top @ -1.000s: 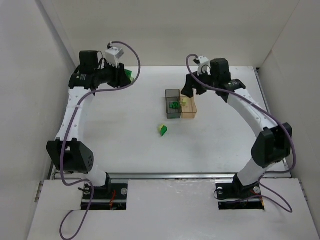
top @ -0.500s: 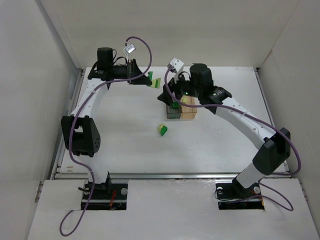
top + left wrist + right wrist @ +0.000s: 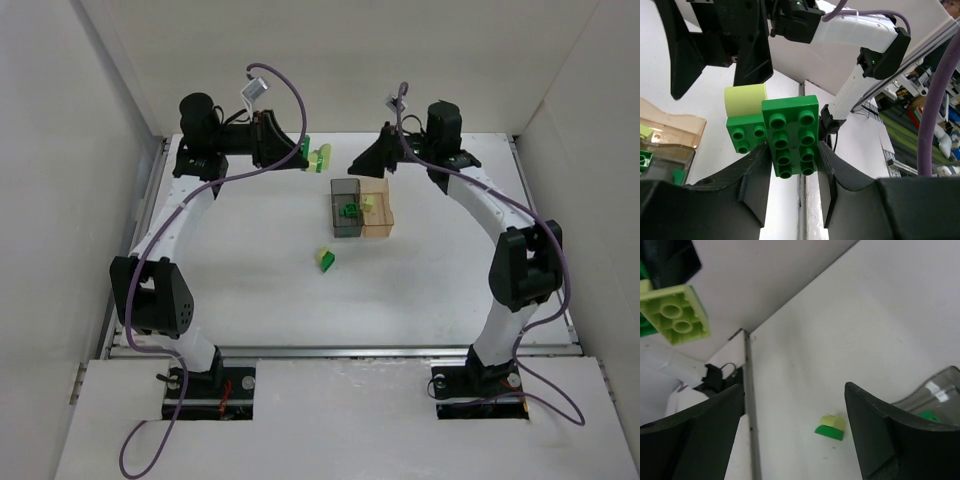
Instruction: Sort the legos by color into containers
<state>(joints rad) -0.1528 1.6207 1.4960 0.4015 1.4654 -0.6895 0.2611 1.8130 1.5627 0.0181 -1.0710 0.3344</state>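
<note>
Nearest to the arm bases in the top view, a small stack of two legos lies on the white tabletop, a little below the middle of the frame. Its pale yellow-green part lies beside its dark green part. The right wrist view shows the same stack in its lower middle, with nothing touching it.

Just above the stack in the top view stand the two boxes, touching side by side. The smoky grey container is on the left and the pale orange container is on the right. Inside the grey one lies a dark green brick. Inside the orange one lies a pale yellow-green piece.

Farther back, above the containers in the frame, the two grippers face each other. The left gripper is to the upper left of the containers, and its jaws are clenched on a dark green eight-stud brick, held off the tabletop. A smaller dark green brick and a pale yellow-green brick are joined to the side of it, outside the jaws. The right gripper is to the upper right of the containers. Its jaws stand wide apart and hold nothing.
</note>
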